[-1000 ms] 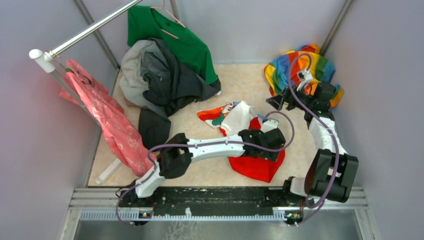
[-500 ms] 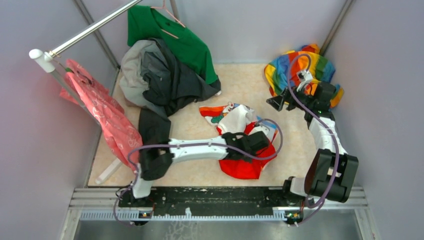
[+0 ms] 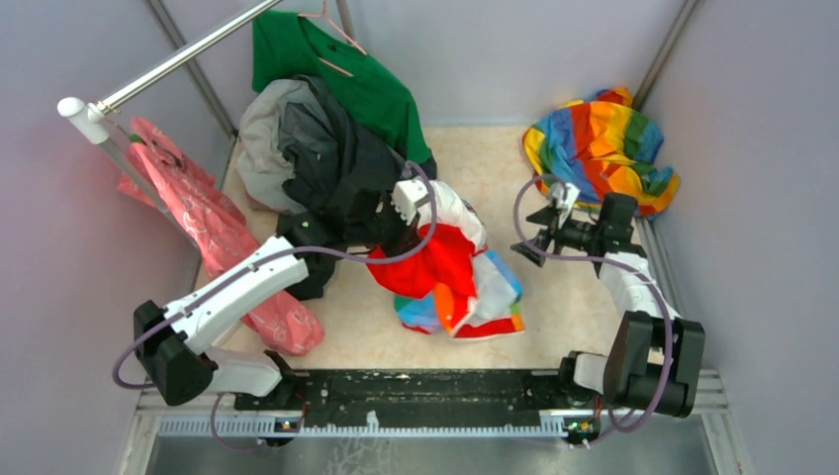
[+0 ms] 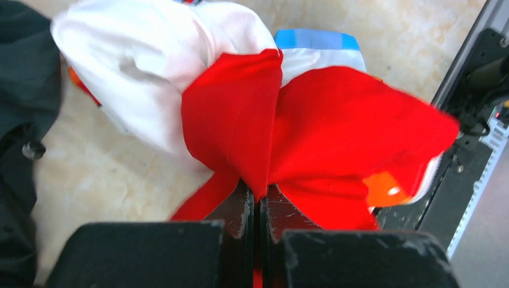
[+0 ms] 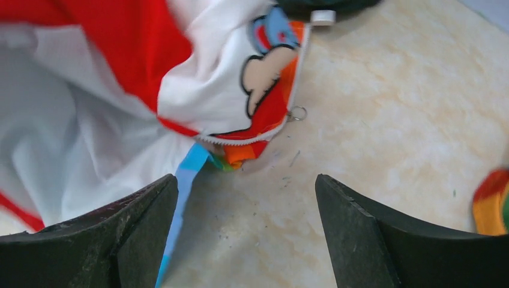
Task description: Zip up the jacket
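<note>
Soft, thin cloth is nearly all there is to the jacket (image 3: 450,272). It hangs bunched from one pinch, with the red hood uppermost and the white body and rainbow panels sagging onto the bench (image 3: 564,307). It sits just beside the dark grey garment (image 3: 336,168), on that heap's side toward the right arm. It looks light and limp, so I judge it will slump, twist and fold over itself wherever it is not held, and a single grip only gathers it into a knot. The left pincer (image 4: 259,204) is clamped tight on a fold of the red hood, its jaws pressed together with cloth between them. That hold lifts the jacket well enough, but it looks far from where the closing has to begin. The right pincer (image 5: 246,180) is spread wide and holds nothing. It hovers near the jacket's edge on the side away from the dark grey garment and seems to touch no cloth. Ahead of its fingers lies a hem with a curved run of pale zipper teeth (image 5: 240,139) along an orange-red strip. A small metal ring pull (image 5: 297,113) rests on the bench just beside it. Better holds would probably be the hem at the foot of the zipper and that ring, though the ring is tiny and likely slippery.
</note>
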